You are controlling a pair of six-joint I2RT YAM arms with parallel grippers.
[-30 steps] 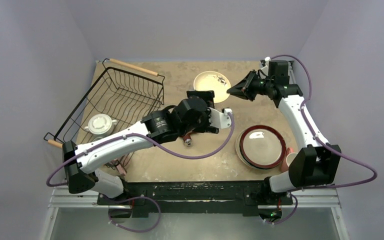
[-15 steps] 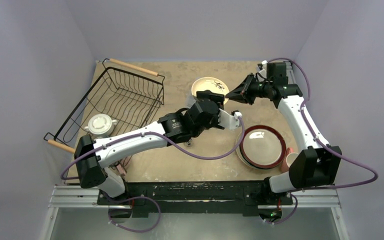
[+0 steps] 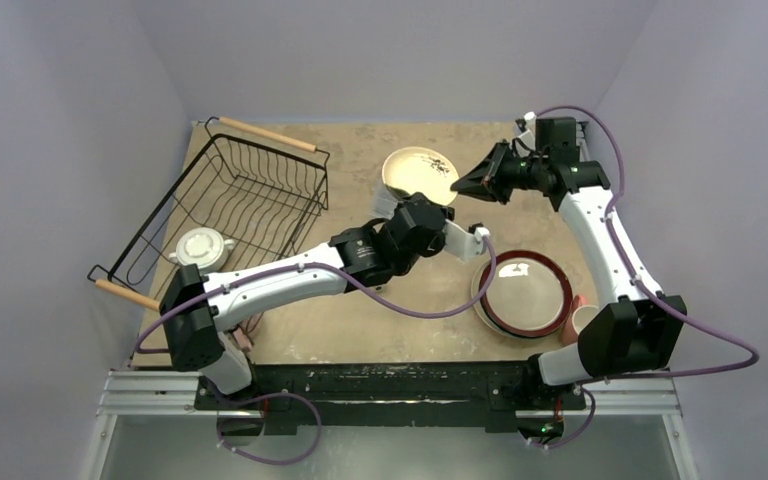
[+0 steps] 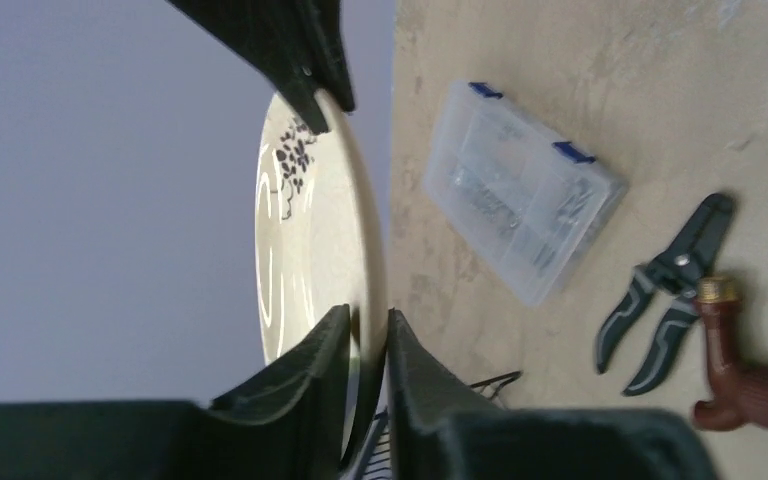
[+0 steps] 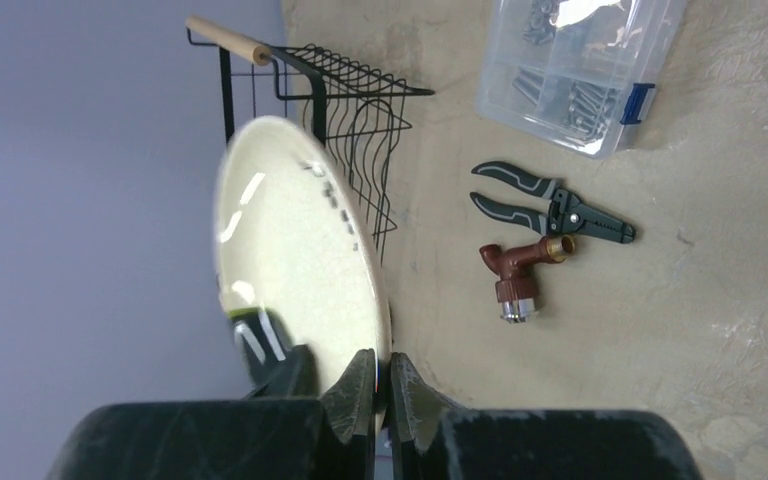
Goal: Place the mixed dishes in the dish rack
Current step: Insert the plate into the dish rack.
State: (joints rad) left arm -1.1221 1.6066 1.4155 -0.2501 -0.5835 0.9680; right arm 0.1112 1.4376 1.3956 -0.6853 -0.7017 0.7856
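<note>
Above the tan surface, well right of the rack, the plate hangs on edge, right pincer clamped on its rim, left pincer astride the opposite rim, bite indeterminable; recommend confirming left grip before right releases.

A cream plate is held upright by its rim between the closed jaws of the right gripper. Behind it stands the dish rack. Black pliers, a brown tap fitting and a clear box are seen on the desk.
</note>
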